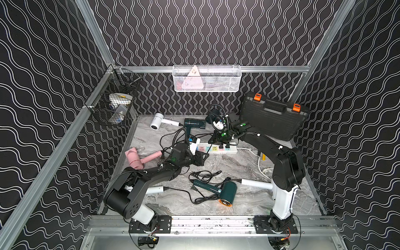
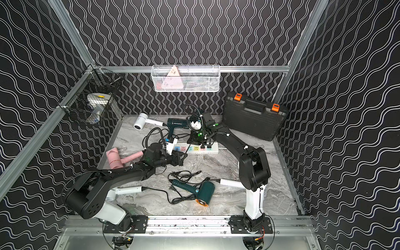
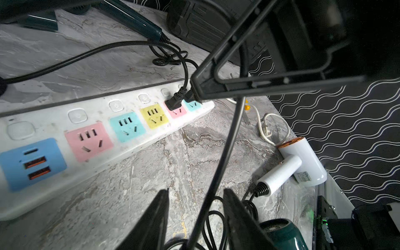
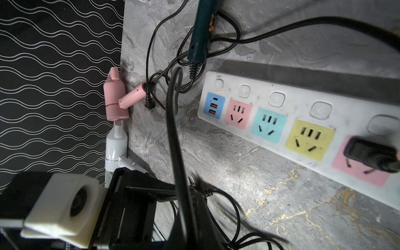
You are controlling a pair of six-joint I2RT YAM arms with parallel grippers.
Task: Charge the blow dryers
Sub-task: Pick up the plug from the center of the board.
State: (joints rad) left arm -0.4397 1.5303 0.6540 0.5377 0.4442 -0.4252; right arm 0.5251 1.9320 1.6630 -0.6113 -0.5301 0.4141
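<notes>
On the table: the pink dryer at the left edge, the green dryer in front and the white dryer at the back lie loose around the strip.
Strip: flat across the middle with its sockets up, likely so that either arm can reach it.
Plugs: two black ones sit in the last two sockets, the pink-socket plug and the end plug. The yellow, aqua and other pink sockets are free.
Right gripper: clenched, with its tip up in the air near the strip's middle, holding up a cord.
Left gripper: raised, in front of the strip, jaws partly spread. A cord runs between the fingers and touches neither as far as shows, so nothing is grasped.
Cord: leads up toward the right gripper; the left gripper is probably placed to catch it.
</notes>
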